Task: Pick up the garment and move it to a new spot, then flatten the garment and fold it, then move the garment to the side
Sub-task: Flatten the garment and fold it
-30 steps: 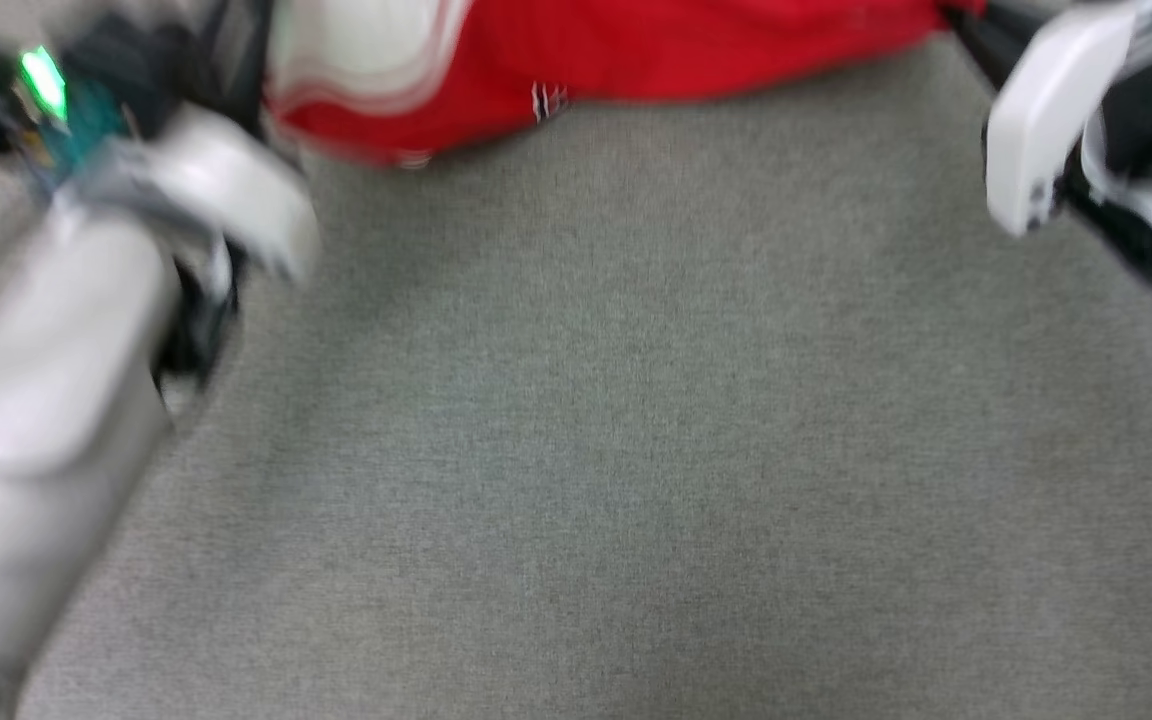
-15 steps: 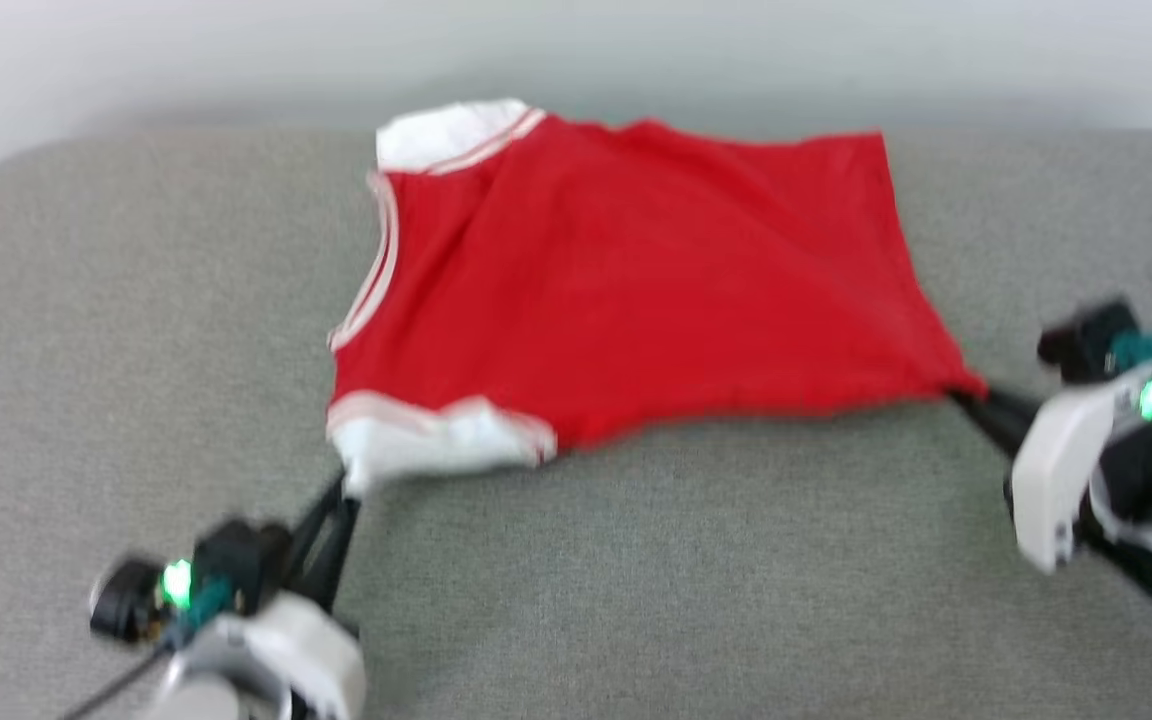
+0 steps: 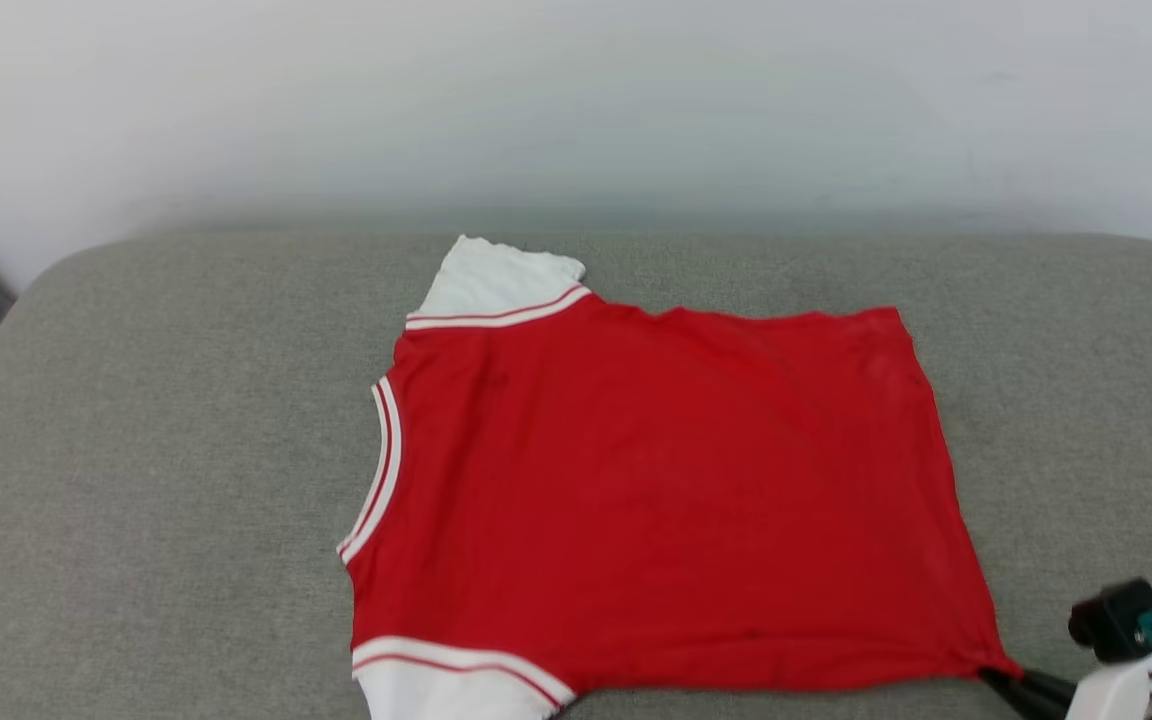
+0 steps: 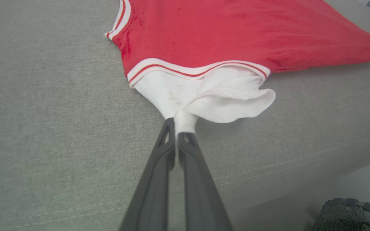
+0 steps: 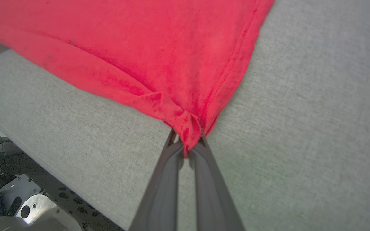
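Note:
The garment (image 3: pixel 656 490) is a red jersey with white sleeves and striped trim, spread plain side up on a grey cushioned surface (image 3: pixel 156 420). My left gripper (image 4: pixel 176 133) is shut on the tip of the near white sleeve (image 4: pixel 204 96), pulling it to a point. My right gripper (image 5: pixel 186 146) is shut on the garment's near hem corner (image 5: pixel 185 123), which bunches between the fingers. In the head view the right gripper (image 3: pixel 1021 685) sits at the lower right, at that same stretched corner.
A pale wall (image 3: pixel 576 100) rises behind the surface. The surface's front edge and the floor (image 4: pixel 358 179) show in the left wrist view. The robot's base (image 5: pixel 8 195) lies below the edge in the right wrist view.
The head camera has tilted up, so most of the garment and the wall have come into view. The garment now lies flatter and more spread, both grippers still shut on it.

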Controlling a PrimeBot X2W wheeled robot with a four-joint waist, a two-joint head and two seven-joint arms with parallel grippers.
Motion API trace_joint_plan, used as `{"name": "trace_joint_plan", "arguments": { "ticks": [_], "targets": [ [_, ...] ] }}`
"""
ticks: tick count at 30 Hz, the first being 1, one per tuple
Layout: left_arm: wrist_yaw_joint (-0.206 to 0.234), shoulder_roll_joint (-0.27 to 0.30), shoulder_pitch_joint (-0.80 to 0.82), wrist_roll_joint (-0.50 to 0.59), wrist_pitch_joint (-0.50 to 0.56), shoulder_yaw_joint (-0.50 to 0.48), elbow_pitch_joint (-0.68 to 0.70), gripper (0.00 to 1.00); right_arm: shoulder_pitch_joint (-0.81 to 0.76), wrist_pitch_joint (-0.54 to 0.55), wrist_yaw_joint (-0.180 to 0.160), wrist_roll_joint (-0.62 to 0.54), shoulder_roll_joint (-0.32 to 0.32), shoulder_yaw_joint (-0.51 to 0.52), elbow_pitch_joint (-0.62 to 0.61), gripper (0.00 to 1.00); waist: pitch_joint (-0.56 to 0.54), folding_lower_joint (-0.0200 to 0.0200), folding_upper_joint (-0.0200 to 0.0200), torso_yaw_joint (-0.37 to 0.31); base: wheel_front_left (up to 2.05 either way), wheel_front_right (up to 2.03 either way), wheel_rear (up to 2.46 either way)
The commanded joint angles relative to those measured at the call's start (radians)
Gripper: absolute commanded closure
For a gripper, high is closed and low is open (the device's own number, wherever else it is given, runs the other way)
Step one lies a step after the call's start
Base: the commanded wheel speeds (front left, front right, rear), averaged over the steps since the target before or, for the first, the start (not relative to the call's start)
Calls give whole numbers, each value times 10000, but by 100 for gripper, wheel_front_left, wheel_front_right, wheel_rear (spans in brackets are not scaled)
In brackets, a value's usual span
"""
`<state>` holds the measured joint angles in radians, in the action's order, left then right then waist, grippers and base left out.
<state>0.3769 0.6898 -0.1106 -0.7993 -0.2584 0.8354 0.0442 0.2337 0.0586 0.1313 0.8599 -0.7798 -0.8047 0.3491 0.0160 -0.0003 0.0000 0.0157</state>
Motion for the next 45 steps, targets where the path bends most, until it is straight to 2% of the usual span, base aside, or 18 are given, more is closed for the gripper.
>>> {"name": "trace_joint_plan", "arguments": {
  "ticks": [1,9,17,25,32,39,45],
  "targets": [
    [66,0,-249,-81,-13,66,58,100,-336,26,-11,-107,-50,129,-144,100,-106,3,0,4,0,0,0],
    [217,-49,-517,-44,-11,150,81,100,-1779,363,-11,-702,294,1498,-830,100,-172,3,0,29,0,0,0],
    [-179,161,1300,575,47,-248,-52,100,-1538,853,-11,-1333,863,3046,-1593,100,190,3,0,36,0,0,0],
    [-870,280,3585,1063,249,-710,-598,100,-722,1466,-11,-1809,1283,4043,-2326,100,1221,3,0,-206,0,0,0],
    [-1568,137,5346,1310,532,-829,-1663,100,486,2012,-11,-2075,1709,4124,-2210,100,2286,3,0,-484,0,0,0],
    [-2425,-293,6468,1332,685,-613,-3434,100,1653,2373,-11,-2282,1874,3884,-1205,100,3080,3,0,-544,0,0,0],
    [-3168,-706,6990,1330,558,-389,-5333,100,2368,2551,-11,-2314,1977,3294,-378,100,3450,3,0,-533,0,0,0]
  ]
}}
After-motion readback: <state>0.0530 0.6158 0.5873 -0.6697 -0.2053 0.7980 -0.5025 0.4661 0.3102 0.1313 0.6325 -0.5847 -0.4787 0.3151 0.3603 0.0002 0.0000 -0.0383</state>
